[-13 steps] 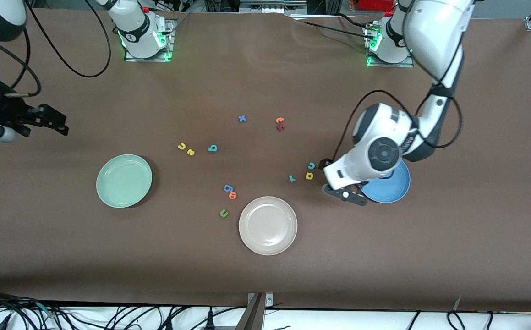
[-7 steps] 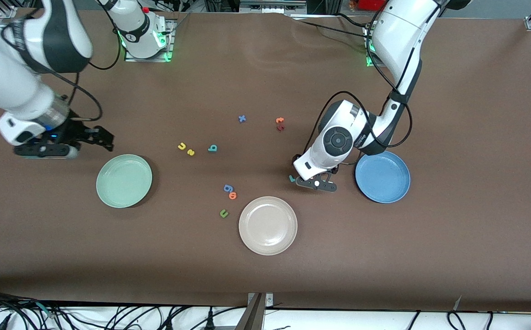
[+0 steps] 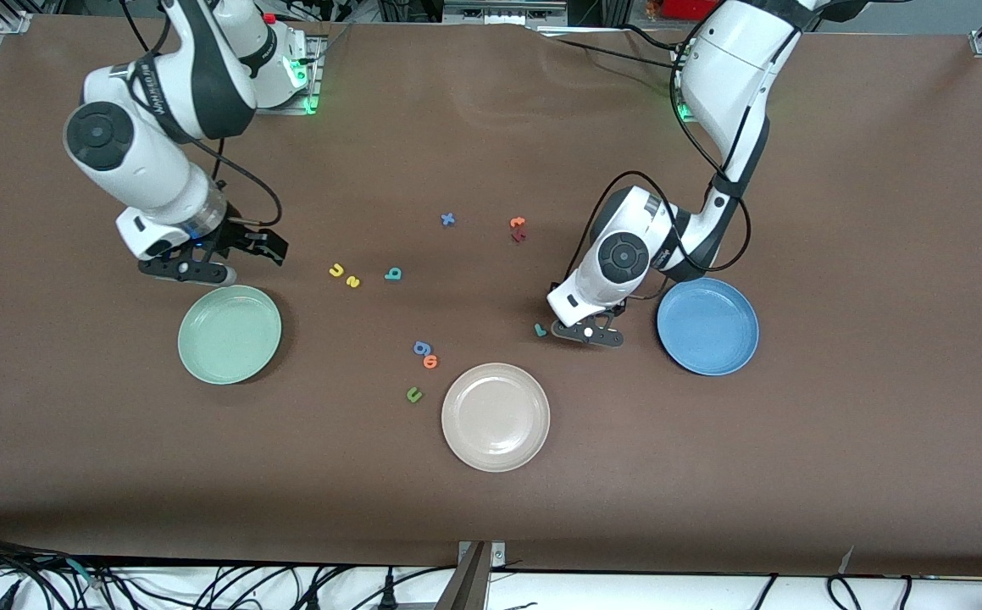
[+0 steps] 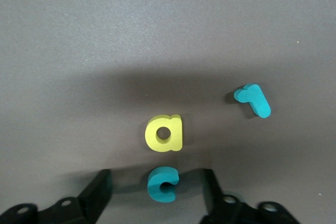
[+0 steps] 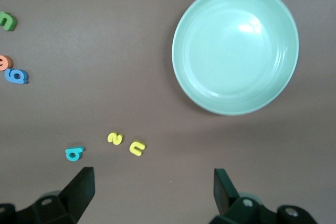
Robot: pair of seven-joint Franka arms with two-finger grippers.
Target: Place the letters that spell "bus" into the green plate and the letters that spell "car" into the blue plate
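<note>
Teal c (image 4: 162,183): lies flat on the worktop (image 3: 491,508) between the left hand's (image 4: 157,195) two spread fingers (image 4: 98,188), not touched by either; only the left wrist view shows it, since the arm covers it in the front view.
Yellow a (image 4: 164,133): just beside the teal c, apart from it; seen in the left wrist view alone.
Teal r (image 3: 540,329): on the worktop just beside the left hand, toward the right arm's end; both views show it.
Blue plate (image 3: 708,326): holds no letters, near the left hand, toward the left arm's end of the worktop.
Left hand: low over the worktop, fingers parted, gripping nothing.
Yellow u (image 3: 336,270), yellow s (image 3: 353,281), teal b (image 3: 393,274): a loose row, farther from the front camera than the green plate (image 3: 230,334); the right wrist view shows them too.
Green plate: holds no letters, nearer the right arm's end.
Right hand (image 5: 152,187): in the air beside the green plate, fingers wide apart, holding nothing.
Others: beige plate (image 3: 496,416), blue g (image 3: 422,347), orange letter (image 3: 430,362), green u (image 3: 413,394).
</note>
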